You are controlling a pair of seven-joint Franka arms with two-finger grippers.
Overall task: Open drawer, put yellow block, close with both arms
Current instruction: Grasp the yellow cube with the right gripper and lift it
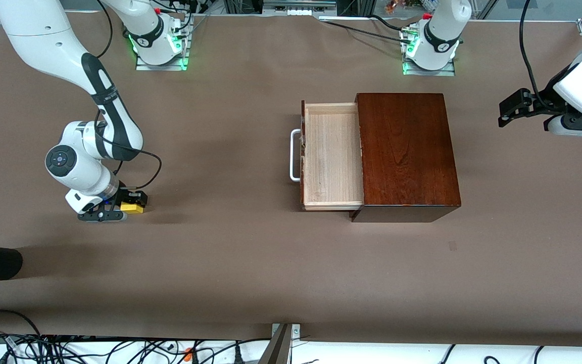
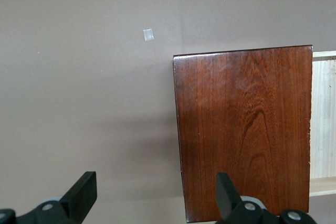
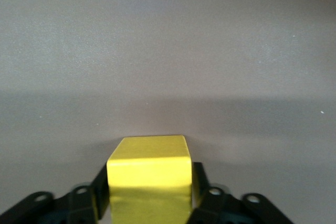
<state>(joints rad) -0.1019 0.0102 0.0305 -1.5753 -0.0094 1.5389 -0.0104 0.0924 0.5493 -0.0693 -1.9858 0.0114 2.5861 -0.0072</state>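
Brown table (image 1: pixel 250 263) bears no readable writing; right gripper (image 1: pixel 128 207) clamps the block (image 3: pixel 149 179) between its fingers, left gripper (image 2: pixel 155 195) spread, waiting above the table by the box (image 2: pixel 244 129).

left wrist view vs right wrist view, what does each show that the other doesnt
Only the left wrist view shows the dark wooden box, a strip of the open drawer and a small pale scrap on the table, with the left pincer open over the table by the box. Only the right wrist view shows the yellow block, with the right pincer shut on it. Both share the brown table.
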